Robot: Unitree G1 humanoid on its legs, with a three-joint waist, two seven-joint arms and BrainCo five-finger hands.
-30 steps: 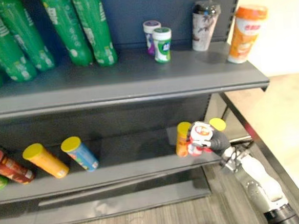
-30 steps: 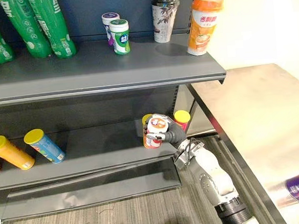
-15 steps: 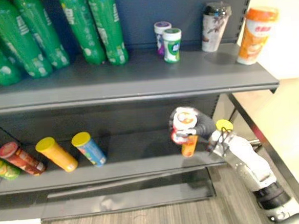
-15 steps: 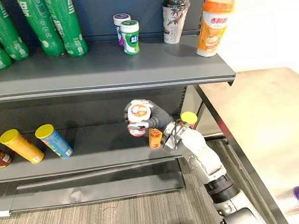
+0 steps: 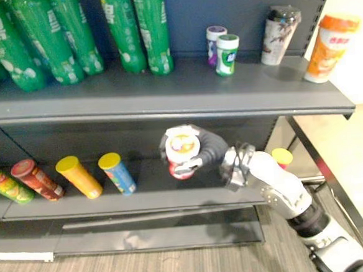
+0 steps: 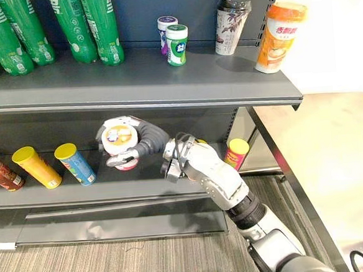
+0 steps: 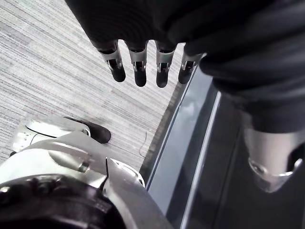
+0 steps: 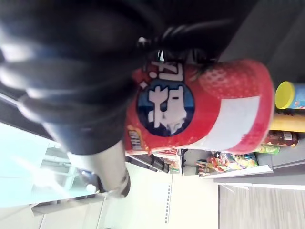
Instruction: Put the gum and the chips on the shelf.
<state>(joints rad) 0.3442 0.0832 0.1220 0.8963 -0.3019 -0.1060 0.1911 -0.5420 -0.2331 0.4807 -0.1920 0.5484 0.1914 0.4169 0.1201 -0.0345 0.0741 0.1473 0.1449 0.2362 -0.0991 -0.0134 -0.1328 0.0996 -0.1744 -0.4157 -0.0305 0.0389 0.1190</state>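
My right hand [image 5: 211, 148] is shut on a red tub [image 5: 181, 153] with a white lid and a strawberry print, also seen close up as the tub [image 8: 214, 109]. The hand holds it tilted, lid toward me, just above the lower shelf [image 5: 142, 201], a little right of a blue chips can [image 5: 117, 173]. Two gum bottles, purple [image 5: 215, 41] and green [image 5: 227, 54], stand on the upper shelf [image 5: 166, 93]. My left hand [image 7: 190, 28] hangs open above the striped floor beside the shelf base.
Chips cans stand on the lower shelf: orange [image 5: 78, 176], red [image 5: 38, 179], green [image 5: 4, 183], and a pink one with a yellow lid [image 6: 237, 154] at the right end. Green bottles [image 5: 149, 26] and two cups [image 5: 327, 38] stand above. A steel table [image 6: 332, 150] is right.
My right hand has carried the red tub leftward along the lower shelf, from the right end toward the blue can. The camera has also shifted.
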